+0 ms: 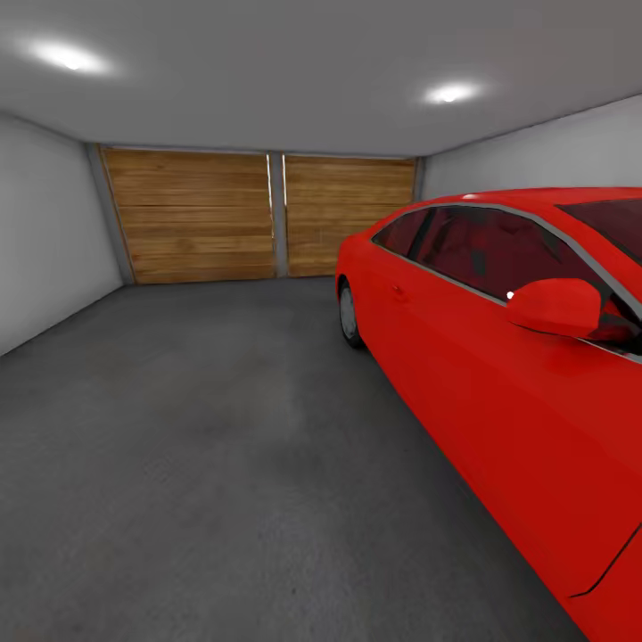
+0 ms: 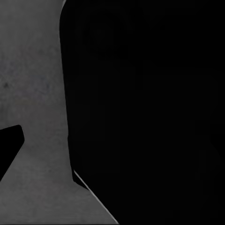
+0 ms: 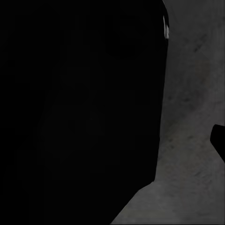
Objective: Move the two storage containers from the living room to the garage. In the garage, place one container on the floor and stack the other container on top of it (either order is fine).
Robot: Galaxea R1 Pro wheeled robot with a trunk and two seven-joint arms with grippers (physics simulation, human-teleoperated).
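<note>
Room: garage, grey concrete floor.
Far wall: two wooden-plank garage doors.
Right: red car, beside open floor.
Storage containers: unseen here.
Left tool, right tool: state cannot be told; dark shapes over floor.

Head camera: high, facing forward along the garage toward two plank doors, red car close alongside. Left wrist camera: aimed down, near the floor, a black body close before the lens. Right wrist camera: likewise. Shared by all: the mottled grey floor.
</note>
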